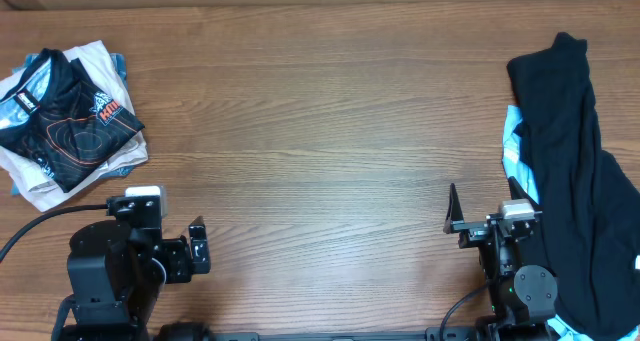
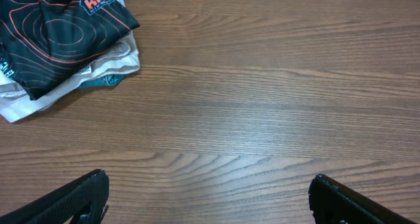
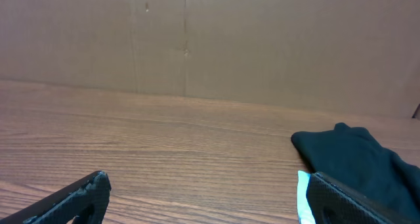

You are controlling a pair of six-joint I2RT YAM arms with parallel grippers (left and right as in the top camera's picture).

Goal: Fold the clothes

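The black jersey with orange contour lines and small logos (image 1: pixel 68 116) lies folded on top of an off-white garment at the table's far left. It also shows in the left wrist view (image 2: pixel 59 33), at the top left. My left gripper (image 1: pixel 198 249) is open and empty near the front edge, in front of and slightly to the right of the jersey; its fingers frame bare wood in the left wrist view (image 2: pixel 209 198). My right gripper (image 1: pixel 482 213) is open and empty at the front right; in the right wrist view (image 3: pixel 207 198) bare wood lies between its fingers.
A plain black garment (image 1: pixel 575 171) with light blue cloth (image 1: pixel 514 146) under it drapes along the right edge, close to my right gripper (image 3: pixel 354 155). Off-white cloth (image 1: pixel 40 176) sits under the jersey (image 2: pixel 39 99). A brown wall (image 3: pixel 197 40) stands behind the table.
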